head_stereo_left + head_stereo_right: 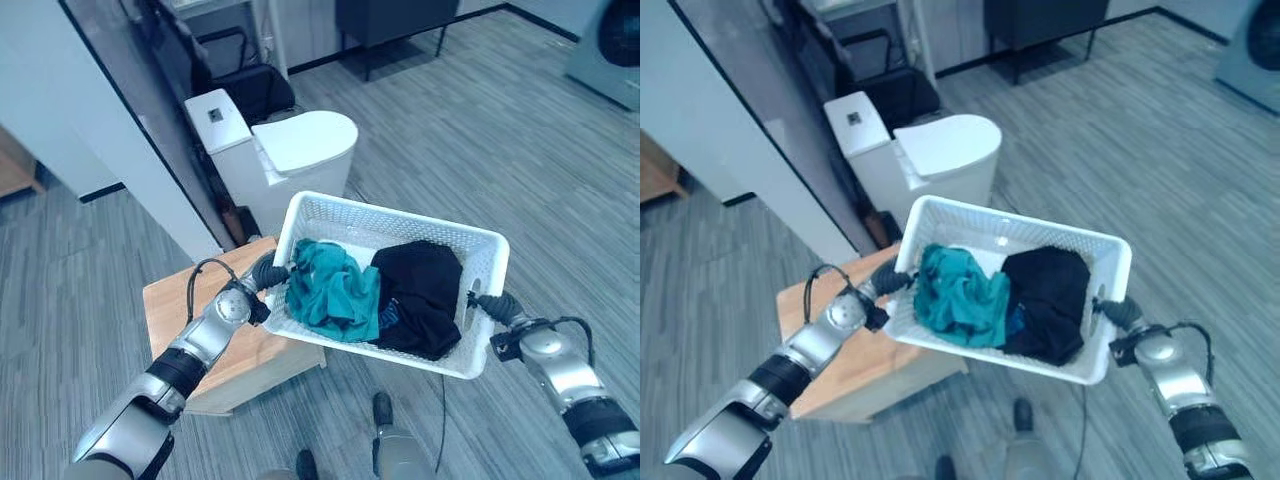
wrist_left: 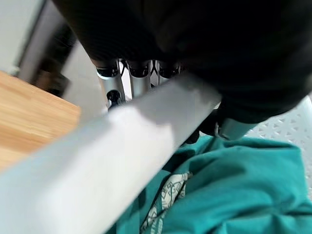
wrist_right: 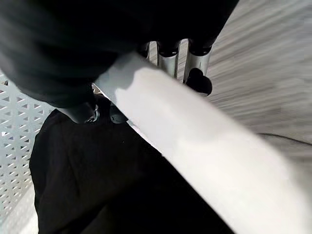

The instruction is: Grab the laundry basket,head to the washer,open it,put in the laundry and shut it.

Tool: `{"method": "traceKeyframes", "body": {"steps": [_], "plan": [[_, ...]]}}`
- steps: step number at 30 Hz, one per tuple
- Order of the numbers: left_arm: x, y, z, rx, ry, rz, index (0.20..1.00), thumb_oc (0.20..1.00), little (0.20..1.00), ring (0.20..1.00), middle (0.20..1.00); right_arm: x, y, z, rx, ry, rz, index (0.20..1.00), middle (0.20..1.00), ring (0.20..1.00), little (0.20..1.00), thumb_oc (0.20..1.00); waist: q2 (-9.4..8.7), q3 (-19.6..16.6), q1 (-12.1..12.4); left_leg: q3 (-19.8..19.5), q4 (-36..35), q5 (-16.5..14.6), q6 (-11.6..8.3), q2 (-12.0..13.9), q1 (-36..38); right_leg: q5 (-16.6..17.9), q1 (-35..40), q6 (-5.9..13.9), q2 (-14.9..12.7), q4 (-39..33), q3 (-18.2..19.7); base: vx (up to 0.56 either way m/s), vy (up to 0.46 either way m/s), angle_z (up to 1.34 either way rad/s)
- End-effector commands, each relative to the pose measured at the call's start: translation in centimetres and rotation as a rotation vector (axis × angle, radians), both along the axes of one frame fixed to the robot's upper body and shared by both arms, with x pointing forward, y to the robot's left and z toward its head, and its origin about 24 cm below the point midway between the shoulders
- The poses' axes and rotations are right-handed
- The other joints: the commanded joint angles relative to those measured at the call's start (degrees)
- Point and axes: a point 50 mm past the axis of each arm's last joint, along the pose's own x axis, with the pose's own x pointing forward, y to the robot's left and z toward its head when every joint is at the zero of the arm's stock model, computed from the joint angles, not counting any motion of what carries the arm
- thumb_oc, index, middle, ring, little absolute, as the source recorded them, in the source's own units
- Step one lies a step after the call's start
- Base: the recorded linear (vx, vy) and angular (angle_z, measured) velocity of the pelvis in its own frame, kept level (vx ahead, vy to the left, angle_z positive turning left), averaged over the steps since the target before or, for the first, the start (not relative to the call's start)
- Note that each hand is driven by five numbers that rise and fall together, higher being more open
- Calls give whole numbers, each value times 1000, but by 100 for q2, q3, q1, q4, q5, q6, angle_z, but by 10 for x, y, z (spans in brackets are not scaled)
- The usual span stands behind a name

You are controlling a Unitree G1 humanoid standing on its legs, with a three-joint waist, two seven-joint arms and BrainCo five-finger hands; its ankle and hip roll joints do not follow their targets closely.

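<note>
You had the basket (image 1: 400, 235) held in the air, one robot hand at each short end. The left robot hand (image 1: 268, 272) was curled round the rim above the right edge of the tabletop (image 1: 175, 300). The right robot hand (image 1: 497, 305) was curled round the opposite rim, over the floor (image 1: 500, 130). In both wrist views the fingers (image 2: 139, 83) hooked over the white rim, thumb on the inner side. I think this two-sided grip kept the basket level, so nothing could slide out. Inside lay a teal cloth (image 1: 330, 290) at the left and a black cloth (image 1: 425, 290) at the right, touching. The washer (image 1: 610, 45) stood well apart, at the far right.
</note>
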Motion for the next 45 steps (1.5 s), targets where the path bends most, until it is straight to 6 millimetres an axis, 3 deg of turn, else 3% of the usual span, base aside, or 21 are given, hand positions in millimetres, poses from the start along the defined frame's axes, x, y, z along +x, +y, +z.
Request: {"method": "traceKeyframes", "body": {"steps": [1,2,5,8,11,13,16,19,21,23,24,25,27,29,35,37,39,42,43,44,45], "plan": [[20,20,34,60,-125,44,200,200,200,200,200,10,-27,54,13,-175,5,200,200,200,200,200,84,-259,93,-254,638,-647,-41,398,-288,-310,-217,531,-439,450,-958,-389,93,-129],[20,18,35,70,-121,34,200,200,200,200,200,2,-28,50,14,-154,17,200,200,200,200,200,114,-219,85,-58,639,-584,40,450,-336,-578,-117,402,-457,1178,-1112,-274,68,-133],[19,16,34,70,-115,22,200,200,200,200,200,-3,-30,52,7,-153,30,200,200,200,200,200,131,-231,150,212,654,-477,111,539,-452,-829,11,319,-506,1915,-1181,-212,-3,-77],[17,20,32,64,-104,29,200,200,200,200,200,-1,-25,51,10,-139,62,200,200,200,200,200,124,-386,334,609,581,-354,147,650,-582,-1122,480,240,-623,2160,-1283,-180,-112,-79],[16,24,28,47,-86,44,200,200,200,200,200,2,-18,46,24,-127,84,200,200,200,200,200,38,-579,480,871,512,-246,92,684,-698,-1177,932,289,-528,1684,-1263,-107,-195,-102],[19,28,32,9,-110,73,200,200,200,200,200,14,-4,45,45,-133,123,200,200,200,200,200,-65,-696,541,1145,447,-25,-138,898,-940,-1148,1049,414,-236,632,-1032,-196,-397,-150],[21,29,33,-22,-119,89,200,200,200,200,200,19,8,43,70,-141,147,200,200,200,200,200,-90,-689,525,1267,367,206,-345,1188,-968,-1233,1173,347,41,213,-970,-111,-400,-126],[24,25,34,-29,-117,82,200,200,200,200,200,16,7,40,87,-141,140,200,200,200,200,200,-117,-622,494,1150,417,382,-493,1389,-1067,-1318,1194,237,234,162,-899,-51,-282,-55],[28,17,37,-29,-121,73,200,200,200,200,200,11,4,39,108,-154,108,200,200,200,200,200,-197,-487,414,960,692,570,-721,1731,-1215,-1441,1338,11,558,94,-857,-29,-383,-19],[32,15,42,-41,-136,83,200,200,200,200,200,12,4,44,109,-175,110,200,200,200,200,200,-236,-332,457,621,1067,522,-710,1783,-1313,-1492,1488,-99,656,41,-851,3,-231,19],[34,16,44,-49,-143,96,200,200,200,200,200,17,7,49,105,-195,122,200,200,200,200,200,-270,-247,555,205,1223,482,-666,1614,-1418,-1497,1502,-159,670,62,-783,-8,-138,-21],[34,16,45,-49,-145,96,200,200,200,200,200,17,7,49,105,-196,122,200,200,200,200,200,-271,-252,544,195,1224,501,-662,1612,-1444,-1483,1484,-161,670,59,-792,15,-148,-42],[39,20,52,-47,-167,118,200,200,200,200,200,23,12,55,112,-220,136,200,200,200,200,200,-306,-144,713,-593,1289,385,-620,979,-1819,-1536,1553,-226,756,112,-665,81,-154,-38],[43,24,56,-44,-167,146,200,200,200,200,200,35,27,58,134,-241,170,200,200,200,200,200,-240,-167,909,-892,963,754,-615,654,-2382,-1721,1790,-270,1016,115,-566,293,-153,-1],[47,46,62,-57,-165,228,200,200,200,200,200,57,57,64,195,-285,217,200,200,200,200,200,-238,-154,1197,-1233,142,1058,-648,578,-2829,-2109,2204,-349,1253,249,-83,288,-23,-40],[45,54,61,-69,-169,254,200,200,200,200,200,64,74,63,224,-292,248,200,200,200,200,200,-257,-155,1315,-1385,241,1220,-693,660,-2986,-2316,2563,-350,1241,299,261,582,156,-68],[43,59,60,-78,-169,267,200,200,200,200,200,64,80,58,241,-273,252,200,200,200,200,200,-215,-324,1401,-1442,297,1375,-597,688,-2840,-2460,2741,-311,1186,355,380,595,244,-66],[40,60,57,-79,-159,255,200,200,200,200,200,59,81,50,252,-258,243,200,200,200,200,200,-331,-467,1433,-1311,752,1445,-523,599,-2861,-2324,2777,-192,1000,714,402,429,202,-60],[38,62,53,-77,-148,257,200,200,200,200,200,58,84,45,271,-247,242,200,200,200,200,200,-380,-564,1458,-1233,901,1351,-444,529,-2819,-1969,2707,-61,917,1011,459,541,287,-25],[33,66,46,-70,-127,253,200,200,200,200,200,54,90,36,295,-224,249,200,200,200,200,200,-467,-665,1448,-1099,982,1046,-251,358,-2563,-1059,2392,244,731,1983,459,702,389,-17],[31,65,43,-68,-118,253,200,200,200,200,200,53,93,32,306,-217,250,200,200,200,200,200,-440,-689,1433,-1037,956,937,-163,359,-2409,-603,2227,380,691,2478,442,697,379,-16]]}}
